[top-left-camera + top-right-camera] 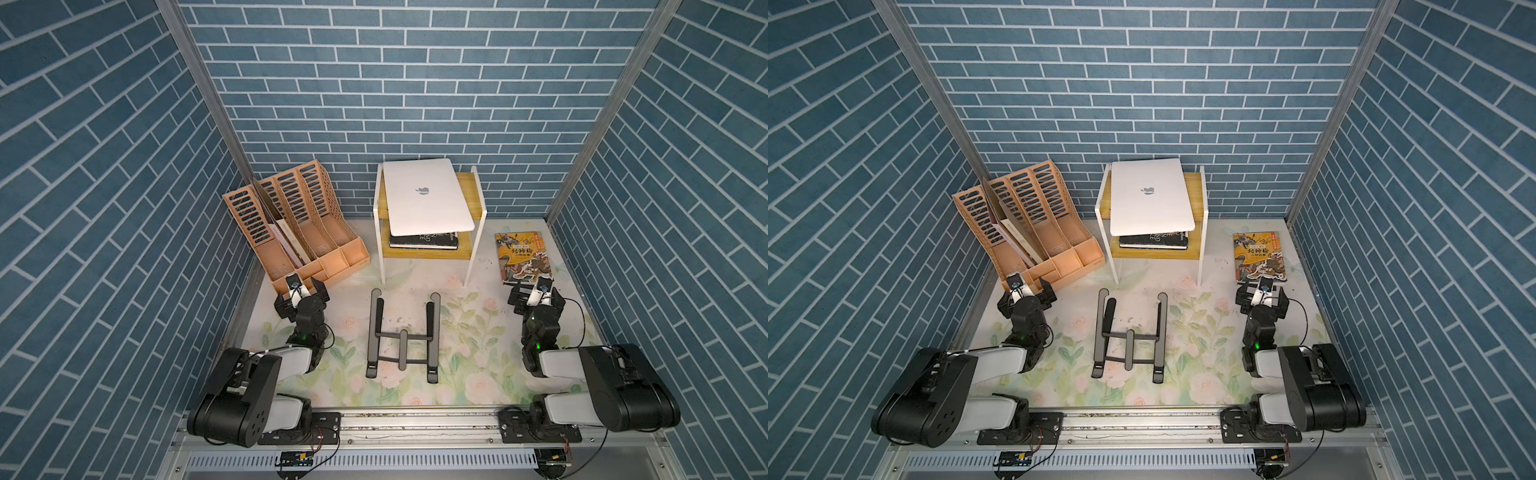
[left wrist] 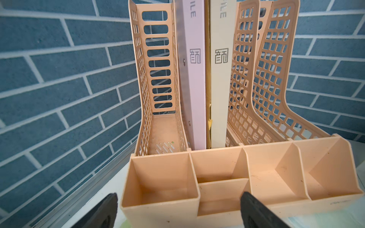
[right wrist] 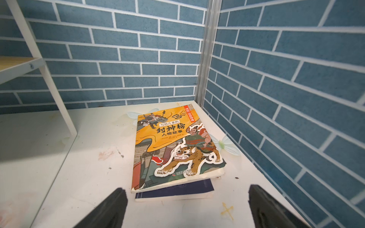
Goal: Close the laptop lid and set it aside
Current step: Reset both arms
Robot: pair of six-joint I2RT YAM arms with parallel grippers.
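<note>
Well, nearest us the 2 arms flank the folding stand point(image 1: 433, 332), which sits bare on the tabletop point(image 1: 478, 345). Left of the stand, the left arm point(image 1: 309, 320) has its jaws spread wide and empty, facing the file organiser point(image 2: 217, 163). Right of the stand, the right arm point(image 1: 540, 328) shows jaws fully apart too, gripping nothing, just short of the book stack point(image 3: 173, 148). Beyond the stand, the laptop point(image 1: 426, 197) lies on the shelf point(image 1: 467, 187), skewed and overhanging its front edge, the laptop lid point(image 1: 1150, 195) shut flat, logo up. I'd call the job done; nothing looks left.
</note>
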